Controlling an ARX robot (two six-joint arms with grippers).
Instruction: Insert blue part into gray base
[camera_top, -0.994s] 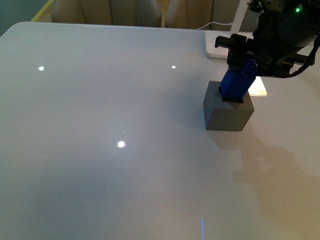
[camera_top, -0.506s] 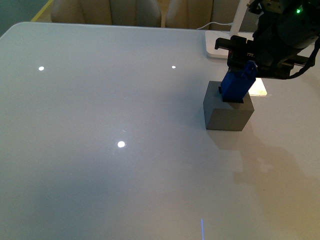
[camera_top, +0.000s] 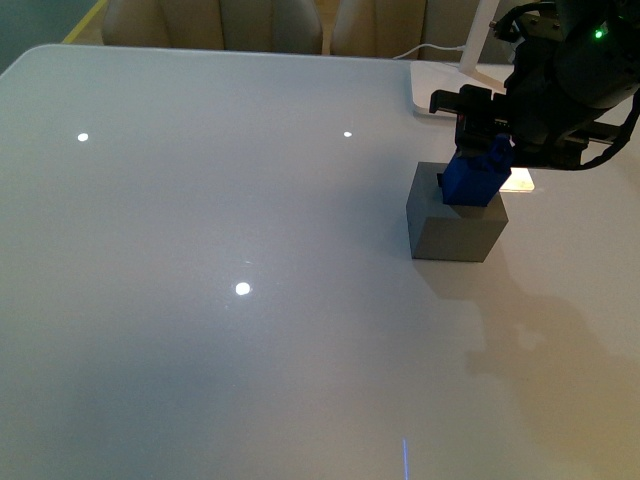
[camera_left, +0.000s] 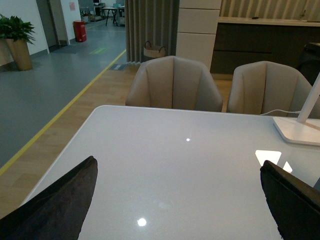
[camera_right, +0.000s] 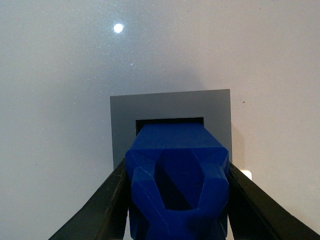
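Note:
The gray base (camera_top: 455, 225) is a matte cube on the white table at the right. My right gripper (camera_top: 487, 150) is shut on the blue part (camera_top: 474, 178), whose lower end sits in the square hole in the cube's top. In the right wrist view the blue part (camera_right: 176, 180) is clamped between both black fingers, and its far end enters the hole of the gray base (camera_right: 170, 107). My left gripper (camera_left: 182, 200) is open and empty, high above the table, and is out of the front view.
A flat white lamp base (camera_top: 445, 90) with a stem and cable stands behind the cube. Two beige chairs (camera_left: 172, 85) stand beyond the table's far edge. Light spots (camera_top: 242, 289) reflect on the glossy tabletop.
My right gripper has lowered the blue part, so it sits deeper in the cube's hole and more upright. The gray base has not moved.

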